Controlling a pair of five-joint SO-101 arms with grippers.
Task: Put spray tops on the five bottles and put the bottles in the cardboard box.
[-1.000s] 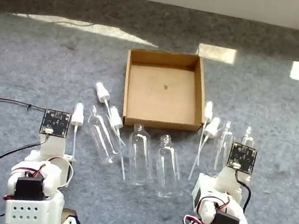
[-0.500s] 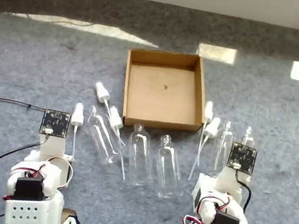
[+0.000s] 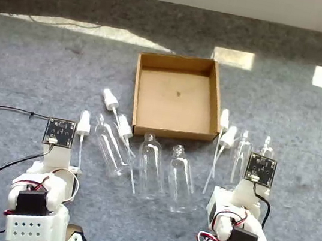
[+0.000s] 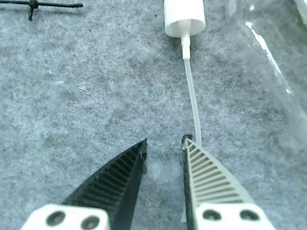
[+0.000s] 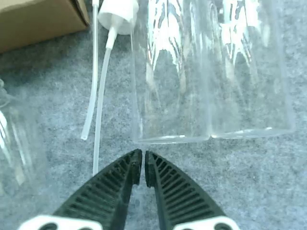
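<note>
Left end effector [image 4: 164, 146] parted, empty; spray top [image 4: 184, 17] lies dead ahead twd bench's [image 4: 72, 96] far edge, tube [image 4: 192, 96] running back to just beside its white finger [image 4: 211, 182]. Right end effector [image 5: 140, 158] closed, empty, nr bottle bases [image 5: 172, 136].

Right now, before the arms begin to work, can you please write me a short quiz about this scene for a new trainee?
1. True or false: the cardboard box already holds something.
2. The spray top ahead of the left hand is: A) inside the box; B) lying loose on the table; C) held in that hand.
3. Fill in: the right hand is ____, with nothing in it.
Key: 1 false; 2 B; 3 shut.
</note>
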